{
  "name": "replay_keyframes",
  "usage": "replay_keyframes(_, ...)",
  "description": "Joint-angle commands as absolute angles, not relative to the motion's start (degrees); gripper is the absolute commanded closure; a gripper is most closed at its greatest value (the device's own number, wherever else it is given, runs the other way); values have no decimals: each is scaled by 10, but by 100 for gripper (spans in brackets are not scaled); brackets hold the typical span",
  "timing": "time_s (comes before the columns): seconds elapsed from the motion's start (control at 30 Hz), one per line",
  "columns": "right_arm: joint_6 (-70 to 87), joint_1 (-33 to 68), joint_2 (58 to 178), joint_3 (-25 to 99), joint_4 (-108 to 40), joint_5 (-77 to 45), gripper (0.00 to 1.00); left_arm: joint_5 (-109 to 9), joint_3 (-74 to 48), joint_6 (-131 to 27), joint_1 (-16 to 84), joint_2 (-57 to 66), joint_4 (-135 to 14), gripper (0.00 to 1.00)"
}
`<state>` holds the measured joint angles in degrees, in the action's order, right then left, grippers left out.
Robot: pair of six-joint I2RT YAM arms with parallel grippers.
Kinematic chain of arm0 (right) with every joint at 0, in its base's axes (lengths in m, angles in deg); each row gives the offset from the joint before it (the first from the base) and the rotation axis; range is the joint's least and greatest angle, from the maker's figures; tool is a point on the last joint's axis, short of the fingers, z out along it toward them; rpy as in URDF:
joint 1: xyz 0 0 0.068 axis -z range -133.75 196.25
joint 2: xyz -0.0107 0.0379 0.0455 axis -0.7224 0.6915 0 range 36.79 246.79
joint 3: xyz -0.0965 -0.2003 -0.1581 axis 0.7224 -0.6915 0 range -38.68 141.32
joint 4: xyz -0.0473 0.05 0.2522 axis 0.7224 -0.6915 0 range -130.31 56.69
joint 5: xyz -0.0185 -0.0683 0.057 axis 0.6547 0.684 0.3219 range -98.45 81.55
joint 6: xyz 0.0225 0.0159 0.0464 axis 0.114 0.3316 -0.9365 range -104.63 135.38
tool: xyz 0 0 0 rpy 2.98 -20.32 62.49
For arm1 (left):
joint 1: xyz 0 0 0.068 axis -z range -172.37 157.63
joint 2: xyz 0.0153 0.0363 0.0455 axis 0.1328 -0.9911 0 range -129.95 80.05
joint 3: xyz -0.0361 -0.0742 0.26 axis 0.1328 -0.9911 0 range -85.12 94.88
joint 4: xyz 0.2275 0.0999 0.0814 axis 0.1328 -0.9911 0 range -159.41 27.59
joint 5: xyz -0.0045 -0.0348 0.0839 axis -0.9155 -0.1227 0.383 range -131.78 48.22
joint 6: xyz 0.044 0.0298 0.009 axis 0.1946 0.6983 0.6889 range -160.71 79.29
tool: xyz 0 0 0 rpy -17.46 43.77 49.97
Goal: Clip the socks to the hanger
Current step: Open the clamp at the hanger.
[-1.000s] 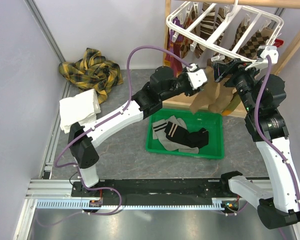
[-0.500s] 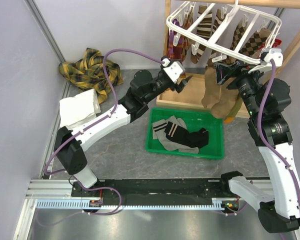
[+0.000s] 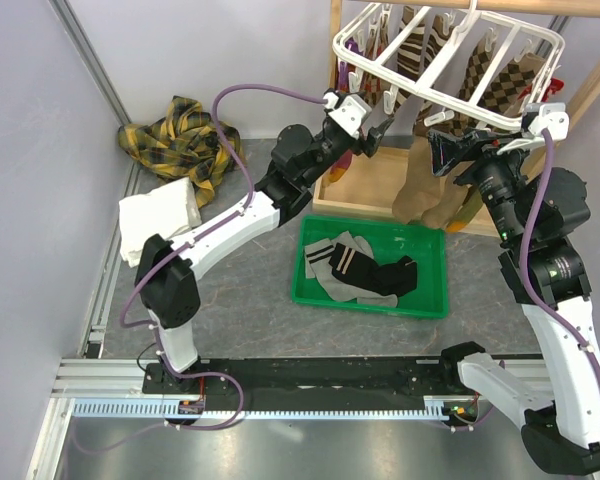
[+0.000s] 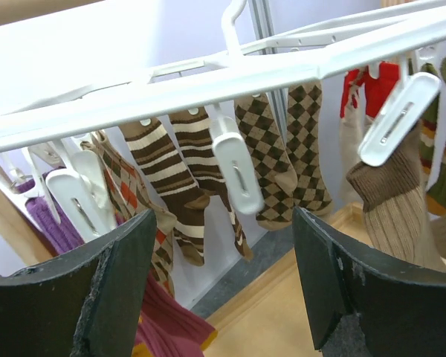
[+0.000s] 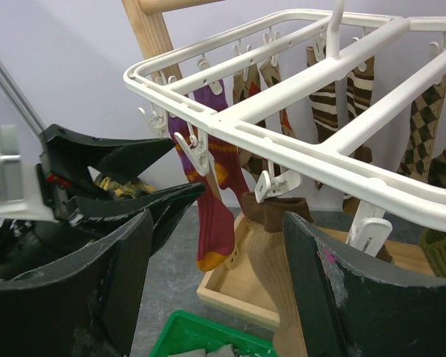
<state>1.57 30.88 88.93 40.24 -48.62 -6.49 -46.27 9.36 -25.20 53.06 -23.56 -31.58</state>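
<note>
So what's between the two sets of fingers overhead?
A tan sock clipped to the hanger hangs between the left fingers and right fingers, seen in the top external view.

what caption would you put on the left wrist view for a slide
Open left gripper below the white hanger, facing striped socks and argyle socks hanging from its clips

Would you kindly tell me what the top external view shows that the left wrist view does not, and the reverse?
Only top external: the green plastic bin holding loose socks, the yellow plaid cloth and the folded white towel. Only left wrist: close up, one white clip hanging empty and a second clip biting a tan ribbed sock. Both: the white plastic grid hanger and the brown striped socks.
</note>
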Motion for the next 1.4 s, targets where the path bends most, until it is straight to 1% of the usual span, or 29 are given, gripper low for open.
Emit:
replay_keyframes(0.0, 32, 300, 881, 412, -473, -55, 23, -441, 152, -280, 529, -270, -278, 22)
replay_keyframes(0.13, 35, 295, 878, 411, -471, -55, 23, -427, 168, -288, 529, -290, -259, 25)
replay_keyframes(0.6, 32, 290, 874, 415, -472, -59, 22, -434, 194, -310, 532, -321, -239, 43)
replay_keyframes(0.7, 30, 289, 876, 417, -472, -64, 22, -434, 193, -310, 532, -321, -240, 55)
replay_keyframes(0.73, 31, 289, 877, 417, -472, -68, 22, -434, 191, -310, 532, -319, -240, 64)
replay_keyframes(0.8, 31, 289, 879, 418, -471, -77, 22, -434, 188, -310, 533, -315, -242, 72)
replay_keyframes(0.83, 32, 289, 881, 419, -472, -80, 22, -435, 182, -308, 535, -312, -243, 79)
replay_keyframes(0.9, 35, 289, 885, 421, -471, -84, 22, -436, 175, -302, 538, -304, -242, 85)
replay_keyframes(0.93, 35, 289, 886, 424, -472, -98, 22, -436, 170, -302, 540, -302, -243, 90)
replay_keyframes(1.03, 36, 289, 892, 431, -474, -120, 22, -439, 161, -302, 544, -291, -246, 98)
replay_keyframes(1.2, 35, 289, 897, 439, -479, -128, 22, -461, 160, -310, 557, -277, -274, 98)
replay_keyframes(1.37, 35, 289, 900, 446, -490, -130, 22, -508, 163, -345, 571, -260, -312, 98)
